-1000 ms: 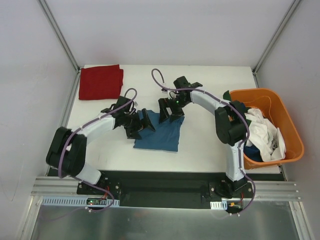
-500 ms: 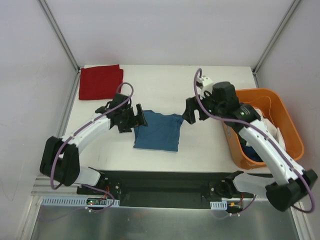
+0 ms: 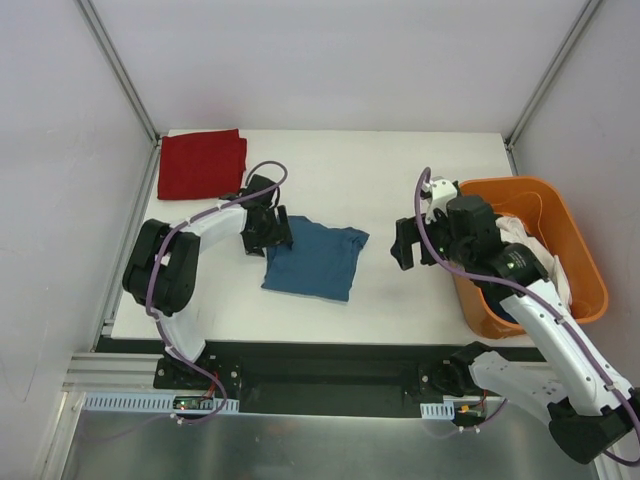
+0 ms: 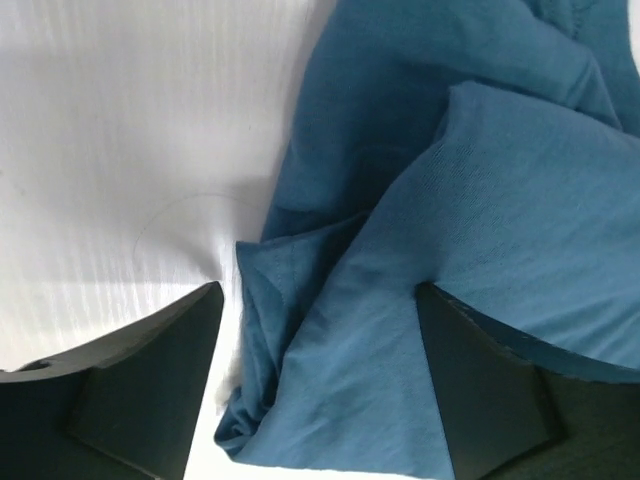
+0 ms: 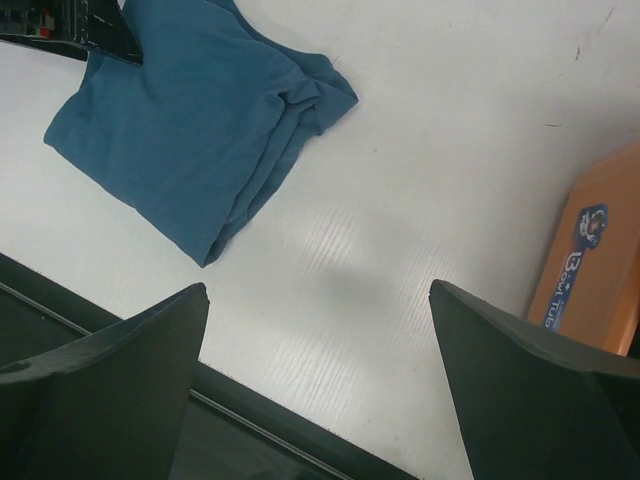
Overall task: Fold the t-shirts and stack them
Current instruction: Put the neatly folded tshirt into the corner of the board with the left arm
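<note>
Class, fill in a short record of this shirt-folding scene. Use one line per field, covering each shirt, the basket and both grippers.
teal-blue t-shirt: folded, lying mid-table
red t-shirt: folded, at the table's far left corner
basket: orange, at the right edge of the table
unfolded clothes: white and blue, heaped in the basket
left gripper: open, jaws either side of the teal-blue t-shirt's left edge
right gripper: open, holding nothing, over bare table between the teal-blue t-shirt and the basket
</note>
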Tool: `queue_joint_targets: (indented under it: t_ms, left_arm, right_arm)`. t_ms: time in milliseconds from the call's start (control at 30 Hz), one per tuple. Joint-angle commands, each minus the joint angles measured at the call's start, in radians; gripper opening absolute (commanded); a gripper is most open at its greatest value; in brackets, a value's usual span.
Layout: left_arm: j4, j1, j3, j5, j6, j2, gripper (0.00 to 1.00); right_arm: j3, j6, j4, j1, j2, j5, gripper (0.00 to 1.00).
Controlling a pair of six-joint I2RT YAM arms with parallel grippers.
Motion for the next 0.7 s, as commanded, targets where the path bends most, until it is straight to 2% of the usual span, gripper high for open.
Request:
queue_joint_targets:
  t_ms: [0, 33, 67, 167, 200, 267, 300, 333, 367, 433, 667]
  left_arm:
    - [-0.025, 0.004, 0.044, -0.033, 0.011, 0.059, 0.72]
    - [-0.025, 0.001, 0.045, -0.030, 0.011, 0.079, 0.69]
    - [-0.025, -0.002, 0.048, -0.031, 0.011, 0.091, 0.60]
    - [-0.027, -0.018, 0.064, -0.021, 0.011, 0.140, 0.50]
    - [-0.025, -0.022, 0.074, -0.013, 0.011, 0.153, 0.41]
    - [-0.027, -0.031, 0.085, -0.005, 0.011, 0.182, 0.32]
    - [-0.027, -0.033, 0.096, -0.005, 0.011, 0.187, 0.17]
    - [-0.027, -0.034, 0.102, -0.007, 0.013, 0.197, 0.06]
    - [-0.028, -0.034, 0.107, -0.013, 0.017, 0.197, 0.00]
    - [-0.039, -0.034, 0.126, -0.040, 0.036, 0.187, 0.00]
    - [-0.114, -0.031, 0.251, -0.327, 0.145, 0.113, 0.00]
  right_arm:
    - [0.009, -0.009, 0.006, 0.003, -0.048, 0.036, 0.96]
    - [0.003, -0.010, 0.011, 0.003, -0.051, 0.045, 0.96]
    - [0.000, -0.010, 0.013, 0.003, -0.053, 0.051, 0.96]
    - [-0.008, -0.013, 0.005, 0.004, -0.044, 0.065, 0.97]
    - [-0.009, -0.015, 0.002, 0.003, -0.042, 0.067, 0.96]
    - [-0.014, -0.021, 0.000, 0.003, -0.037, 0.074, 0.96]
    - [-0.017, -0.024, 0.000, 0.003, -0.037, 0.079, 0.96]
    - [-0.020, -0.032, 0.000, 0.004, -0.037, 0.091, 0.96]
    - [-0.030, -0.036, 0.006, 0.004, -0.045, 0.096, 0.96]
    - [-0.049, -0.050, 0.028, 0.003, -0.057, 0.111, 0.97]
    - [-0.113, -0.084, 0.099, 0.001, -0.111, 0.183, 0.96]
